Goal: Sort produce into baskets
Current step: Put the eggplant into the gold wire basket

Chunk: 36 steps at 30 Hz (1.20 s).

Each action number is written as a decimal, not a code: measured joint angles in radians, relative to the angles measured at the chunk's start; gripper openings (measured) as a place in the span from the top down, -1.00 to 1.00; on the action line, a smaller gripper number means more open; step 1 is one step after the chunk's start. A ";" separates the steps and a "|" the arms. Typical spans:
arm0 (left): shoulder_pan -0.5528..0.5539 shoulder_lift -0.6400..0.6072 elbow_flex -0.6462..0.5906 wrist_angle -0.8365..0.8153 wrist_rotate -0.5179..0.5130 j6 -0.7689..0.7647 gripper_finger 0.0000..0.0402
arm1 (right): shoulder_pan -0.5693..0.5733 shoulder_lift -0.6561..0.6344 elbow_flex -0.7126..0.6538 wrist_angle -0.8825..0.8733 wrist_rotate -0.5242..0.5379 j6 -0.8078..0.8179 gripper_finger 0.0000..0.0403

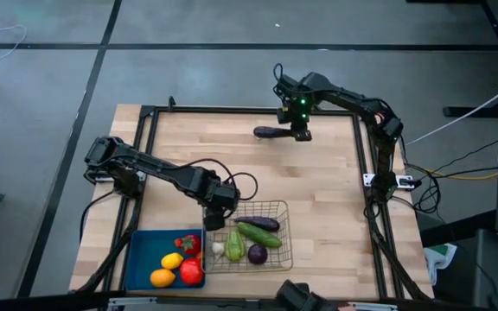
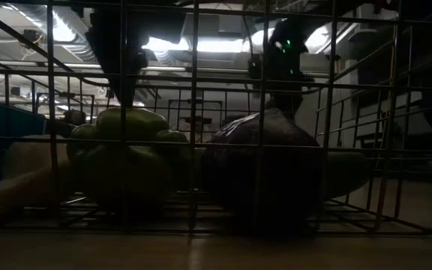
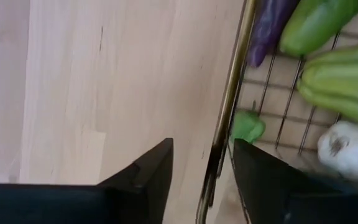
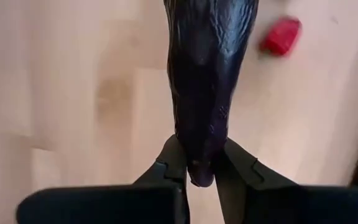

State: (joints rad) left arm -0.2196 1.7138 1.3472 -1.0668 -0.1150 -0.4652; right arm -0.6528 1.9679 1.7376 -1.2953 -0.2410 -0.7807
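The wire basket [image 1: 277, 259] near the front holds an eggplant [image 1: 262, 223], a cucumber [image 1: 258, 233], a green pepper [image 1: 234, 244], garlic [image 1: 218, 249] and a round purple piece [image 1: 258, 254]. The blue tray [image 1: 141, 259] to its left holds several red pieces, a lemon [image 1: 172, 261] and an orange [image 1: 162, 277]. My left gripper [image 3: 201, 168] is open over the basket's far left corner. Its fingers stand on either side of the rim [image 3: 229, 112]; I cannot tell if they touch it. My right gripper [image 1: 299, 131], at the far side, is shut on a dark purple eggplant [image 1: 271, 132]. My right gripper pinches one narrow end of the eggplant [image 4: 199, 163] between its two fingers. The fingers come from above, pointing steeply down. The rest of the eggplant reaches out past the fingertips toward the table's left, and it looks lifted clear of the wood.
A small red piece [image 4: 281, 34] lies on the wood below the right gripper. A black frame [image 1: 366, 147] borders the tabletop. Bare wood [image 1: 232, 164] lies between the two grippers. In the low view the basket's mesh [image 2: 193, 150] fills the front, with pepper and purple produce behind it.
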 joint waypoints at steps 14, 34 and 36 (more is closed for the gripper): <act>0.003 0.000 0.000 0.009 0.001 0.041 0.12 | 0.335 -0.002 0.132 -0.278 0.010 0.083 0.76; -0.002 0.000 0.000 0.013 -0.002 0.053 0.26 | 0.692 -0.036 0.132 -0.273 0.144 0.149 0.76; -0.003 0.000 0.000 0.013 -0.002 0.051 0.27 | 0.717 -0.036 0.132 -0.274 0.144 0.149 0.76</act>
State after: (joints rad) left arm -0.2222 1.7138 1.3476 -1.0538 -0.1169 -0.4146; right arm 0.0646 1.9324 1.8694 -1.5688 -0.0967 -0.6315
